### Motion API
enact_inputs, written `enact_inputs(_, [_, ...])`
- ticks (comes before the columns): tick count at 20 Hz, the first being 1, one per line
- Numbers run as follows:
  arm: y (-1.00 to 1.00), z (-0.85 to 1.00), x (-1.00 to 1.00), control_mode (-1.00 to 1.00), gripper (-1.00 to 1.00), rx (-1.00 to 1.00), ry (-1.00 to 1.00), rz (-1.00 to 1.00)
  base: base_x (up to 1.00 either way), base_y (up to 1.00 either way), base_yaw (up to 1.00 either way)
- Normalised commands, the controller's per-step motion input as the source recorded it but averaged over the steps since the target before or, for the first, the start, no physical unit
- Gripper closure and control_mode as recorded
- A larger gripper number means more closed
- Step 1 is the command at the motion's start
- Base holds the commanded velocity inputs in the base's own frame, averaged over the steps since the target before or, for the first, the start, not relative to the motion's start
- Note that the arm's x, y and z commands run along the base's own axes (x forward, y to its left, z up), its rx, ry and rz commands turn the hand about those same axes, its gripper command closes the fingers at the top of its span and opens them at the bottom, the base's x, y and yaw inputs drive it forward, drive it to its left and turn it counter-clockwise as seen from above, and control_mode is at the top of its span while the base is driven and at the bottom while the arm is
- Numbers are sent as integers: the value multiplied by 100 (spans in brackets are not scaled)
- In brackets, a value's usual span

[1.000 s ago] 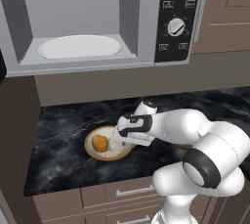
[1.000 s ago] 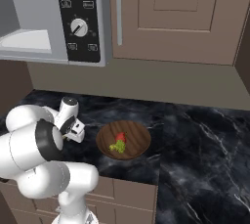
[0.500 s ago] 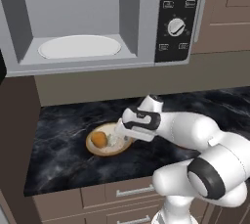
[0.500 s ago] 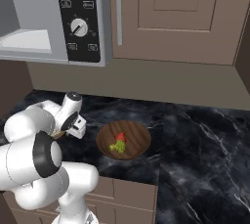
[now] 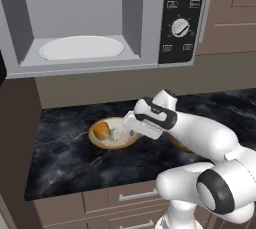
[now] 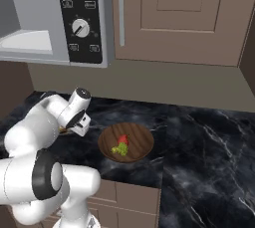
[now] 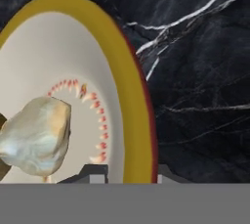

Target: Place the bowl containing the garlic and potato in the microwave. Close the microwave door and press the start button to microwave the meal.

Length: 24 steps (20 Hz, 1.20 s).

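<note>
The tan bowl (image 5: 111, 140) is held up off the dark marble counter below the open microwave (image 5: 85, 20). In it lie the orange-brown potato (image 5: 102, 130) and the pale garlic (image 7: 35, 136). My gripper (image 5: 128, 132) reaches down to the bowl's right rim. In the hand view my gripper (image 7: 131, 171) has one fingertip inside the yellow rim (image 7: 128, 96) and one outside, shut on it. The white turntable (image 5: 81, 48) lies bare inside the microwave. The black panel with its white dial (image 5: 180, 27) is on the right. The microwave door is out of view.
A dark wooden bowl (image 6: 126, 142) with red and green food stands on the counter just right of my arm. Brown wall cabinets (image 6: 179, 18) hang right of the microwave. Drawers (image 5: 125, 198) run below the counter's front edge.
The jaws have narrowed onto the bowl's rim and then stopped. My forearm has swung a little further over the counter. The bowl has moved up with the gripper.
</note>
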Motion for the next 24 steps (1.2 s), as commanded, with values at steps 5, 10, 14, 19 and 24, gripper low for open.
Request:
enact_inputs(5, [-2,50,0,-100,100,12,-2,0,0,0,0])
enact_inputs(10, [0,78,-10,-100,100,6,0,0,0,0,0])
enact_inputs(14, [0,79,-37,-100,100,0,0,0,0,0,0])
enact_inputs(19, [0,57,-52,-100,100,1,-5,0,0,0,0])
enact_inputs(24, [12,46,-52,-100,100,2,-5,-5,0,0,0])
